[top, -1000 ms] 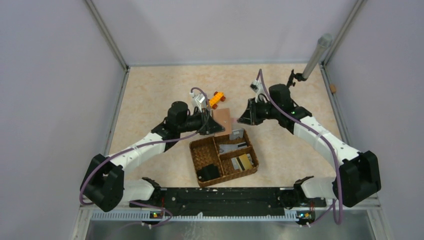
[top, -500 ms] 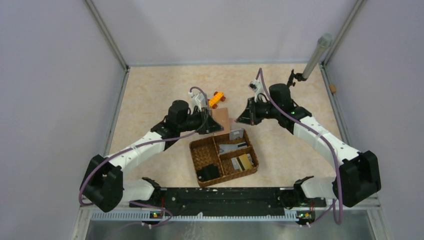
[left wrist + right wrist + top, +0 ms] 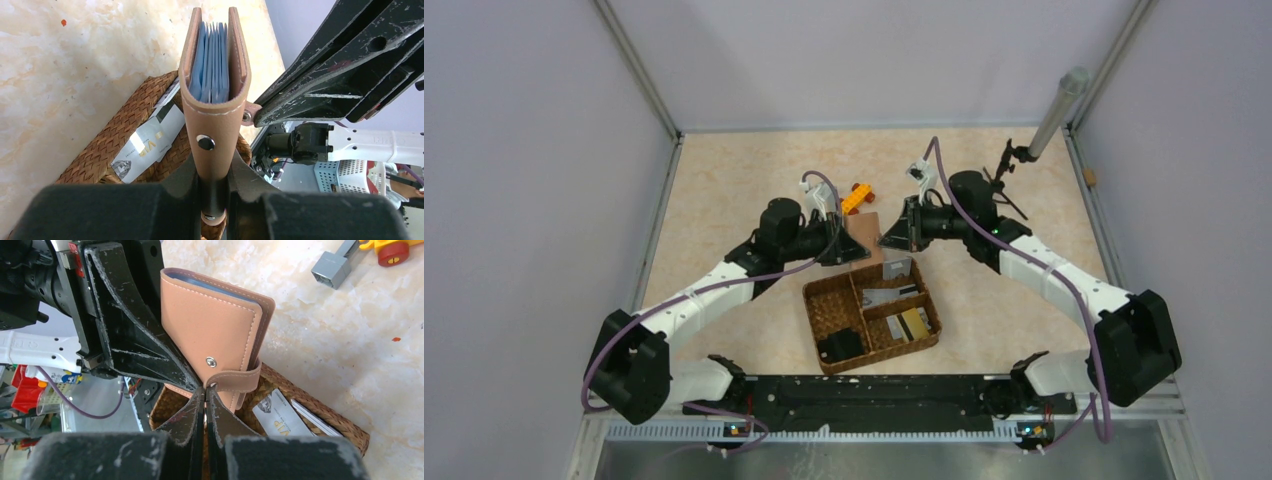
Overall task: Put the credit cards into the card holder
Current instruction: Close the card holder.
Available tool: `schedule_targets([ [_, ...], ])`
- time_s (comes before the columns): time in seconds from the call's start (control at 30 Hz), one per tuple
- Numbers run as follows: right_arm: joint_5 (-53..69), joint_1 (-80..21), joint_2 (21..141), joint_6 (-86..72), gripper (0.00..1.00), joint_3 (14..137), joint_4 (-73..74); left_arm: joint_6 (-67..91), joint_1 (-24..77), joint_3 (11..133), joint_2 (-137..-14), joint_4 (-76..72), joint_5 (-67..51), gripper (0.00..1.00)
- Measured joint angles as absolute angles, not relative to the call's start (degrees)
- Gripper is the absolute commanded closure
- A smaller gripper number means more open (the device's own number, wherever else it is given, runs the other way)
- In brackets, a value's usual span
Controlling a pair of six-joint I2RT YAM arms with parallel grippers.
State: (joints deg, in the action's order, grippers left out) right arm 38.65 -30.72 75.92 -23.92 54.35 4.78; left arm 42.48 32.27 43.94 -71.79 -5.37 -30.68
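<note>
The brown card holder [image 3: 871,232] stands upright above the table, its light blue pockets [image 3: 210,60] facing up. My left gripper [image 3: 214,167] is shut on its lower spine, below the round snap [image 3: 205,142]. My right gripper [image 3: 205,389] is shut on the tip of the holder's strap [image 3: 235,380], meeting the left gripper [image 3: 856,250] from the right [image 3: 887,242]. The credit cards lie in the woven basket: a grey one [image 3: 892,295], a gold one [image 3: 915,322] and a silver VIP card [image 3: 280,416] [image 3: 147,142].
The woven basket [image 3: 822,298] sits just in front of both grippers, with a black blocky object [image 3: 841,346] in its near-left compartment. An orange toy car [image 3: 857,197] and a grey block [image 3: 332,267] lie behind the holder. A grey pole [image 3: 1057,110] stands at the back right.
My right gripper moved left to the card holder and closed on its strap tip. The left arm has held the holder still.
</note>
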Motion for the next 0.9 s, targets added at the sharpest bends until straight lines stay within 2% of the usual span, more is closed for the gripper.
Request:
schedule_targets([
  [0.4, 37.3, -31.1, 76.1, -30.1, 1.0, 51.6, -3.4, 42.0, 32.3, 44.2, -72.0, -4.7, -29.6, 1.0],
  [0.9, 36.1, -32.2, 77.5, -30.7, 1.0, 51.5, -4.7, 41.7, 32.8, 44.7, -72.3, -2.9, -28.6, 1.0],
])
